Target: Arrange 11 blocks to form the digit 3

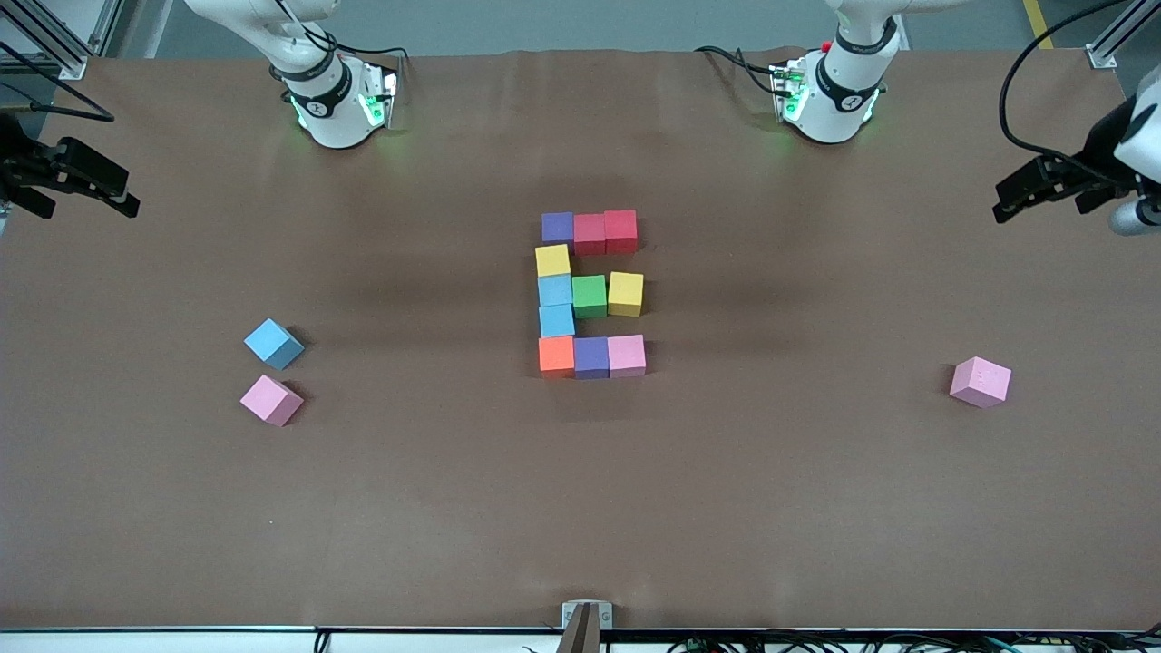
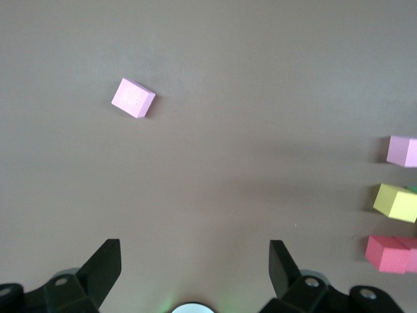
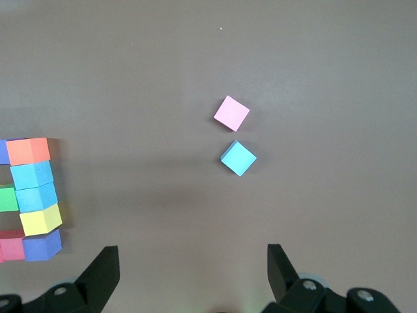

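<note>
The digit 3 [image 1: 590,295] lies mid-table, built of eleven touching blocks; its bar nearest the bases runs purple [image 1: 557,227], red [image 1: 589,233], red [image 1: 620,229]; the column below the purple one is yellow [image 1: 552,260], blue [image 1: 554,290], blue [image 1: 556,320], orange [image 1: 556,355]; the middle bar adds green [image 1: 589,296] and yellow [image 1: 625,293]; the bar nearest the camera adds purple [image 1: 591,356] and pink [image 1: 626,355]. Three blocks lie loose on the table [image 1: 580,508]: a blue one [image 1: 272,343] and a pink one [image 1: 270,399], near each other but apart, toward the right arm's end; the pink is nearer the camera; another pink one [image 1: 980,381] sits alone toward the left arm's end. The left gripper [image 1: 1039,190] hangs over the table's edge at its own end, fingers spread wide and holding nothing; the right gripper [image 1: 77,181] hangs over its own end, likewise released and bare; the left arm is moving, the right arm waits.
</note>
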You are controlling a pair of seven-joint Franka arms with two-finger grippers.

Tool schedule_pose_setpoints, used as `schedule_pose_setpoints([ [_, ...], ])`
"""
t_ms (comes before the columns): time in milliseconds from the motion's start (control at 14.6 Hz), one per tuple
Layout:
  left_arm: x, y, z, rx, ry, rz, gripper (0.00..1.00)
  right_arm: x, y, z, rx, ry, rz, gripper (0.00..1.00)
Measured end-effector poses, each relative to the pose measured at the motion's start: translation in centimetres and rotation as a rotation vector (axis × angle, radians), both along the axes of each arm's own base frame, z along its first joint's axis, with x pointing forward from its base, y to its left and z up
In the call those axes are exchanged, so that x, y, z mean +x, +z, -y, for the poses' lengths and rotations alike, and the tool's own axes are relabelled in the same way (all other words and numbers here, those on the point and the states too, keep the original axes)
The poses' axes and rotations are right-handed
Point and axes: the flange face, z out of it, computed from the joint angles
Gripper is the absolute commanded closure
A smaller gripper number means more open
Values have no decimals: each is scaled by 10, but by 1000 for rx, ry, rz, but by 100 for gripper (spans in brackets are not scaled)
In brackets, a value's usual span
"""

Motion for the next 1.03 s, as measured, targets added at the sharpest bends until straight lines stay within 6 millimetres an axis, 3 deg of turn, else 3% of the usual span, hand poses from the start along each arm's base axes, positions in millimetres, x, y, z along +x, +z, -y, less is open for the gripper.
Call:
schedule_pose_setpoints([
  [274, -16, 0, 15, 4, -32, -3, 0, 0, 0, 0, 0, 0, 0, 0],
  [1029, -8, 16, 20, -20, -49, 42, 0, 0, 0, 0, 0, 0, 0, 0],
])
